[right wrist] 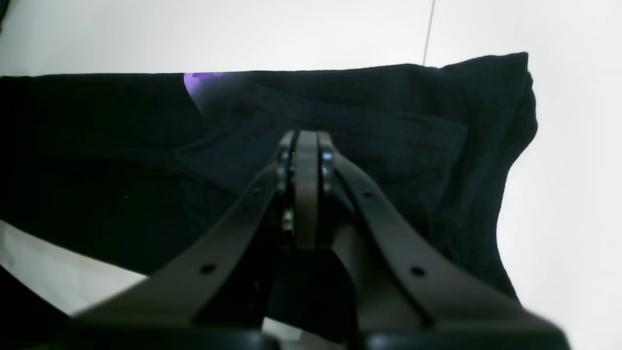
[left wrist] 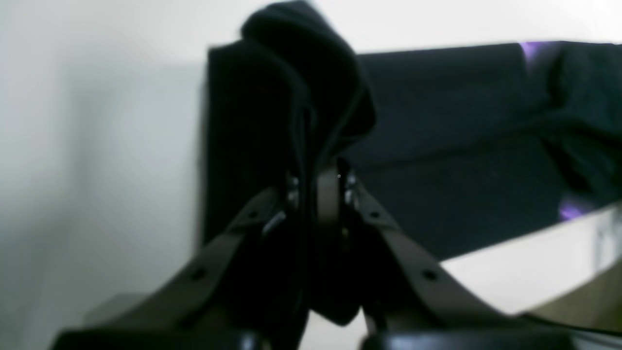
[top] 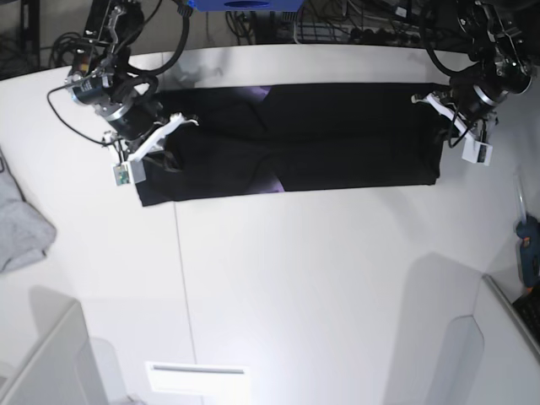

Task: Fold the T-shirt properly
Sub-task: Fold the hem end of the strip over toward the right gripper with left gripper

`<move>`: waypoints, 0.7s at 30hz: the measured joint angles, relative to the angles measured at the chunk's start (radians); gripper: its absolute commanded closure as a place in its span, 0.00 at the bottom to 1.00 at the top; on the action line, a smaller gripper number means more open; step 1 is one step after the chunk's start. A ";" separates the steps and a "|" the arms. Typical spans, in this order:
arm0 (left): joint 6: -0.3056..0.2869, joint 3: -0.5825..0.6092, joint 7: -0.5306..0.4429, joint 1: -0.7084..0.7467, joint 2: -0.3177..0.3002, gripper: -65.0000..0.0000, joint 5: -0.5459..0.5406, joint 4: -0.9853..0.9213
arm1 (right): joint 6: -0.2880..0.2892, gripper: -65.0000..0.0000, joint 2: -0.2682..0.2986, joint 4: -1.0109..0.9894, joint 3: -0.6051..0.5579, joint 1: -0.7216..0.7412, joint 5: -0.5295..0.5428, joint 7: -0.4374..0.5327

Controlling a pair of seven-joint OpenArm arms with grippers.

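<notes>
Black cloth T-shirt (top: 287, 139) spans the desk's far edge; left gripper (left wrist: 318, 187) clenches a bunched end, right gripper (right wrist: 305, 160) is clenched empty. Uneven pulling could skew the fold.

Black cabled arms; brown-grey, screw-studded left end effector (left wrist: 316, 194) fingers.
</notes>
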 measured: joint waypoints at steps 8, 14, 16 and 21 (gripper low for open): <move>0.091 0.153 0.014 -0.055 0.048 1.00 -0.002 -0.001 | -0.003 1.00 0.000 0.000 0.002 -0.003 -0.001 0.000; 0.159 0.284 0.009 -0.109 0.082 1.00 -0.007 0.000 | -0.003 1.00 0.000 0.000 0.002 -0.002 0.002 0.000; 0.177 0.317 0.013 -0.121 0.100 1.00 -0.009 0.000 | -0.003 1.00 0.000 0.000 0.002 -0.003 0.002 -0.001; 0.227 0.412 0.011 -0.156 0.114 1.00 -0.006 -0.003 | -0.003 1.00 0.000 0.000 0.002 -0.003 0.002 0.000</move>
